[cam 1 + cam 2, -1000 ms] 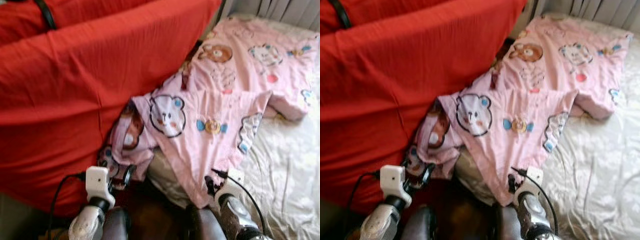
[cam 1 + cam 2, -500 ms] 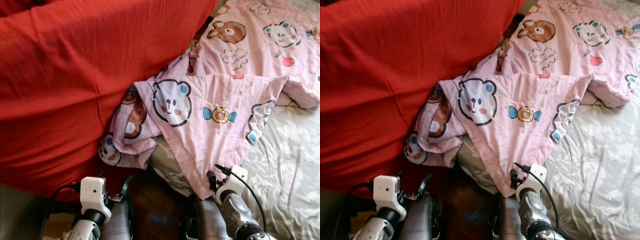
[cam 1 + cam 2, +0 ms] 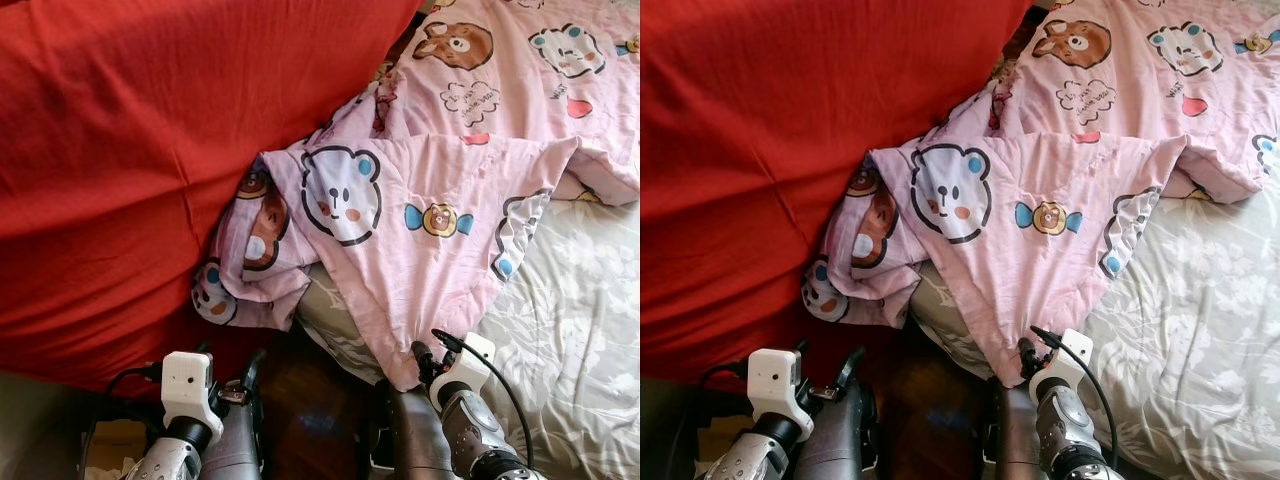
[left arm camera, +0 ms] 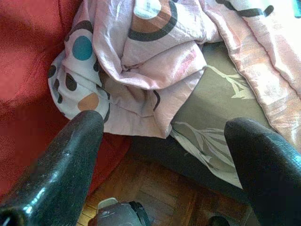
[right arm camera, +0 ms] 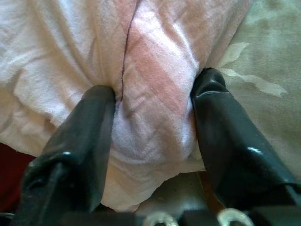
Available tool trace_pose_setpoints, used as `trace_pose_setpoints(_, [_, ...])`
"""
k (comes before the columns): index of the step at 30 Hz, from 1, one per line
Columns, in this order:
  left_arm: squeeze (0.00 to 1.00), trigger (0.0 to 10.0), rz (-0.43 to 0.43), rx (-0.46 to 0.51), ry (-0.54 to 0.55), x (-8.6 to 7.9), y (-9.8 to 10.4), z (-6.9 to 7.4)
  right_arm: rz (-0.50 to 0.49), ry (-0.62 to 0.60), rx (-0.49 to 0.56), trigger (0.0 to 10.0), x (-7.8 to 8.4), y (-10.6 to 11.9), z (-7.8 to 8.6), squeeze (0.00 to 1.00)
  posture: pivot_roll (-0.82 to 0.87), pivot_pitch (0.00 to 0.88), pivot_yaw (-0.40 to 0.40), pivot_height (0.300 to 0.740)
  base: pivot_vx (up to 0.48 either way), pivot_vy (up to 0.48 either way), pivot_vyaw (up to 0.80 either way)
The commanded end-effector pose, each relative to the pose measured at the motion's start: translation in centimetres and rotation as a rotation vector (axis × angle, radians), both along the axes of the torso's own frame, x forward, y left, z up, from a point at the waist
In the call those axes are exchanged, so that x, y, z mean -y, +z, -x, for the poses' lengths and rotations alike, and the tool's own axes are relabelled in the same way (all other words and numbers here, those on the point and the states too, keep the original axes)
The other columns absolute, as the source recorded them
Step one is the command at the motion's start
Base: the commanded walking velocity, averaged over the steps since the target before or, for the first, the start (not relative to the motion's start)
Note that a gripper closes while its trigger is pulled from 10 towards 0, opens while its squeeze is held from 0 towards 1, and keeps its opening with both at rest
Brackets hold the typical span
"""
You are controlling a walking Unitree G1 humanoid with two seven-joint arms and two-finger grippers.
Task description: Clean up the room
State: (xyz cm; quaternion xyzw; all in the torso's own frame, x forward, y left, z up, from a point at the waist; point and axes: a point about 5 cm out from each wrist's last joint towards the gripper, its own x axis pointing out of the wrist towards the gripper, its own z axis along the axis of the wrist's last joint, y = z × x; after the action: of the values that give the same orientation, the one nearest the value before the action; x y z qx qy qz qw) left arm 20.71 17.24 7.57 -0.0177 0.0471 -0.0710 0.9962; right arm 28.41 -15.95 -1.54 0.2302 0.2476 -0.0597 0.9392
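Right gripper (image 5: 153, 122) at the hanging corner of the pink cotton quilt printed with cartoon bears (image 3: 420, 210), which lies rumpled across the pale grey leaf-patterned bedsheet (image 3: 570, 310) with its bunched end pressed against the large red fabric-covered cushion (image 3: 140, 150). The two black fingers (image 5: 75, 141) grip a fold of the pink cloth, touching it on both sides, yet the jaws stand well apart with the bunched cloth gripped between them. Likely failure: if the arm pulls too hard, the thin fold may slide out, or only the top layer may come away while the bunched end stays wedged beside the cushion. The bedsheet lies just under the corner and could be caught too. Left gripper (image 4: 164, 141) hangs with fingers spread wide and empty, near the bunched end above the dark wooden floor (image 4: 155, 193).
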Motion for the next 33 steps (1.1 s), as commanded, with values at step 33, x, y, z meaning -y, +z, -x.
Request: trace_pose_setpoints(33, [0.0,10.0,-0.003,-0.06,0.045,-0.9,-3.1,-6.6,0.045,-0.09,0.152,0.0,3.7,1.6,-0.5,0.0,-0.01,0.0,-0.036,0.62,0.0,0.0,0.0])
